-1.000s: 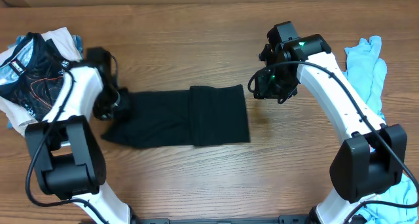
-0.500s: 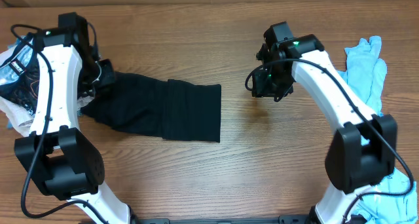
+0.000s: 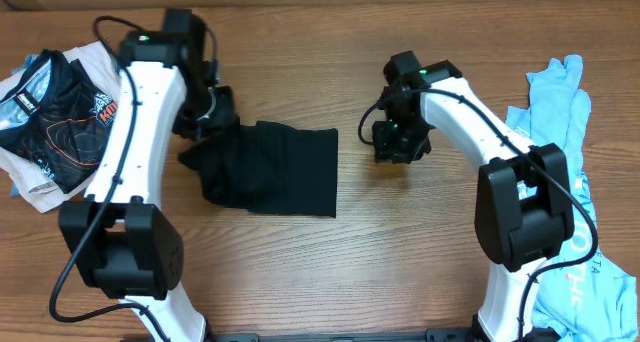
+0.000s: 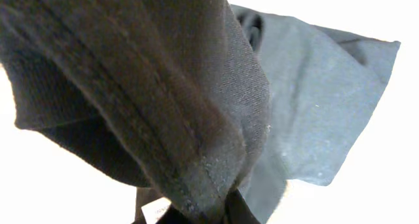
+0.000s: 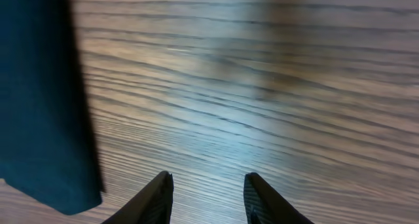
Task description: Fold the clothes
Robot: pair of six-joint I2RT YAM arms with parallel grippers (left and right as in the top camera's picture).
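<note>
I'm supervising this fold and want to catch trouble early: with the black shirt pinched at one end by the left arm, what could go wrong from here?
1. The left pincer grips the black shirt by one bunched end only, so the fold may land crooked or lumpy.
2. The right pincer hangs open over the table, apart from the shirt's right edge, pinning nothing; the flat part could slide if the left arm pulls.

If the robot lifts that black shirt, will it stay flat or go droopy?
Probably droopy: the black shirt bunches where the left gripper pinches it. Its folded part lies flat, so it likely drags, not rolls.
</note>
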